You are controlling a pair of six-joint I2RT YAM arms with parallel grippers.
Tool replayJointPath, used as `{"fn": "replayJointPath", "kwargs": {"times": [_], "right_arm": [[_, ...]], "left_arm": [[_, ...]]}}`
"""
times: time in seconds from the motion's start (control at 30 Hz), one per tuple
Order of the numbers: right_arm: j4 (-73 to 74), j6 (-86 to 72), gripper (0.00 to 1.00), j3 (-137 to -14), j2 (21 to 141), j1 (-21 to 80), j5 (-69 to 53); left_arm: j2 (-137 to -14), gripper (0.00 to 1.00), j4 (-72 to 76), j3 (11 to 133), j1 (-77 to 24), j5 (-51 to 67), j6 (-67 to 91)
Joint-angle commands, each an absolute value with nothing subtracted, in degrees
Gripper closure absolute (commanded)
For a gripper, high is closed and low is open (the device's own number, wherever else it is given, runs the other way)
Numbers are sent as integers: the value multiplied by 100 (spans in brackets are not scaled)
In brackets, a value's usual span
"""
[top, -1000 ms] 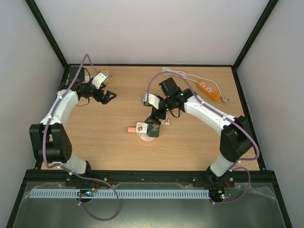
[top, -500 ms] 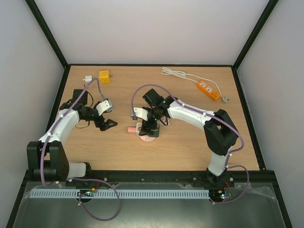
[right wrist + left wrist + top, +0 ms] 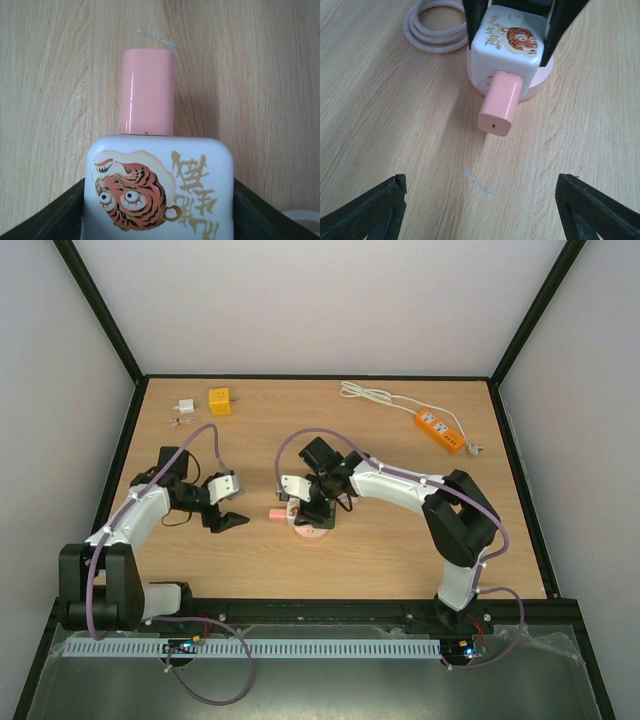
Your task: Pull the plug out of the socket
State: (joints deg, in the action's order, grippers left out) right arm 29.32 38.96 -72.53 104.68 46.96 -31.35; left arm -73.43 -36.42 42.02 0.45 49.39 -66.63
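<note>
- Plug: one, pink, seated in one tiger-print cube socket, upper centre.
- Right gripper: clamped on socket sides.
- Left gripper: spread wide, empty.

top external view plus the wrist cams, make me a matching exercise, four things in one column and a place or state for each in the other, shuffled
Things
1. pink plug
2. orange power strip
3. yellow block
4. left gripper

Places or states
A. far left of the table, beside a small white adapter
B. open, on the left of the socket, holding nothing
C. seated in the side of the tiger socket
D. far right of the table, with a white cord attached

Pairs: 1-C, 2-D, 3-A, 4-B
</note>
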Motion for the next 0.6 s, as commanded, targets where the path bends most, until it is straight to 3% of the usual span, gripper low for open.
{"fn": "replayJointPath", "kwargs": {"times": [0.0, 0.23, 0.57], "right_arm": [[2725, 3858, 48, -7029, 10391, 4714, -2941], [2681, 3966, 59, -6566, 10030, 4540, -2970], [2336, 3955, 66, -5898, 9618, 4248, -3234]], "left_arm": [[-7336, 18, -3322, 4056, -263, 5305, -7144], [-7785, 27, -2327, 4058, -1165, 4942, -6564], [-8416, 39, -1509, 4118, -2108, 4269, -6238]]}}
